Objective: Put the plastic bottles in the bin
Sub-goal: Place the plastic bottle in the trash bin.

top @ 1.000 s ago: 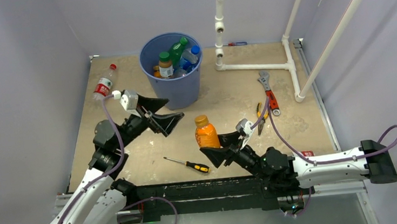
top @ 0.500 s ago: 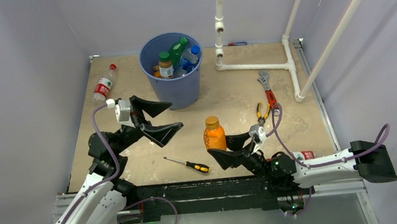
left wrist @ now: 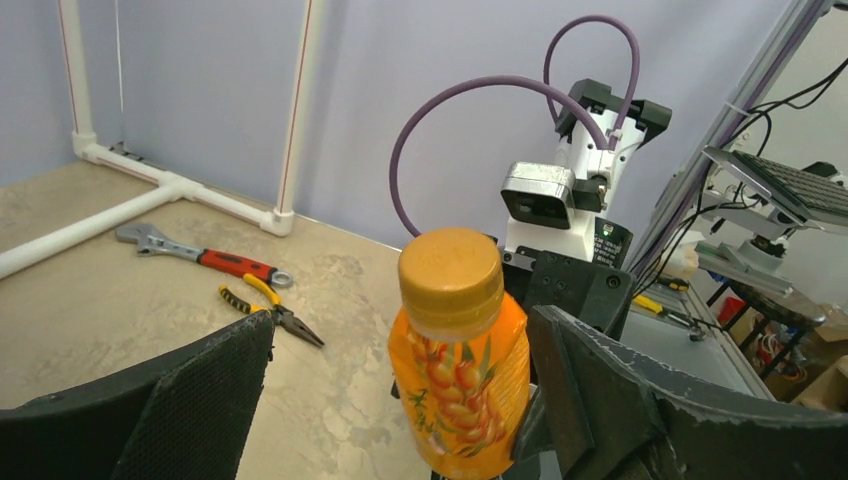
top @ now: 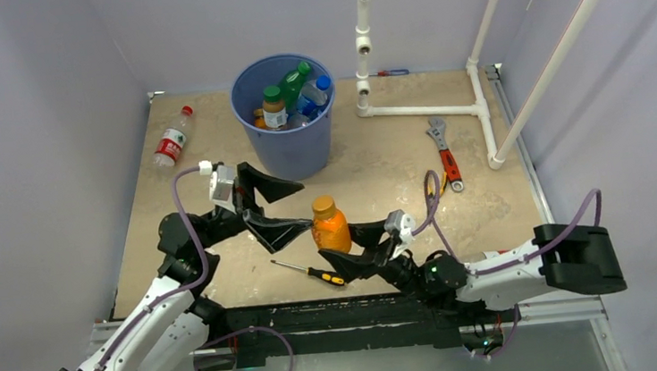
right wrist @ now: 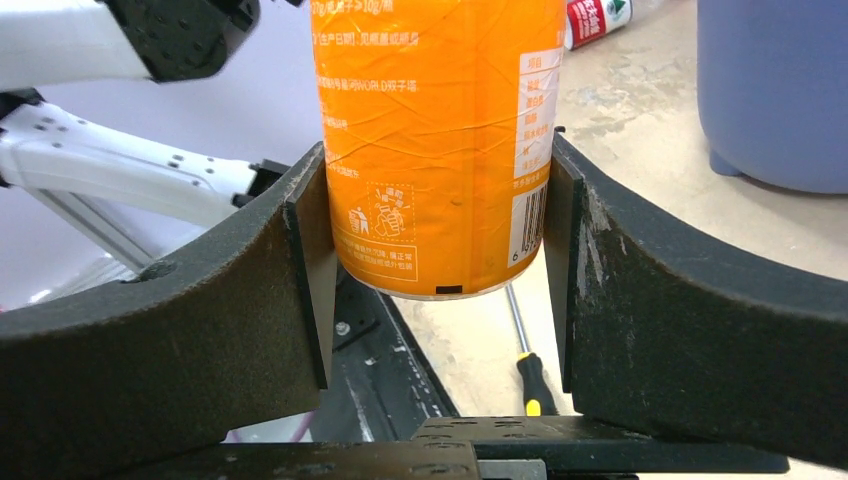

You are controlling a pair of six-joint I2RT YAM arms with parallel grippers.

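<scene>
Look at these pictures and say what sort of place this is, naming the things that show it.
Probably a robotics lab test cell: a walled-in table with the left arm and right arm mounted at its near edge, a white pipe frame, and what looks like a keyboard nearby.

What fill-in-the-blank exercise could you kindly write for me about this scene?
1. The right tool grips the orange bottle around its ____ part.
2. The left tool, close beside that bottle, is ____.
3. The bin holding several bottles is coloured ____.
4. In the top view, a red-labelled bottle lies on the table to the ____ of the bin.

Missing words: lower; open; blue; left
</scene>
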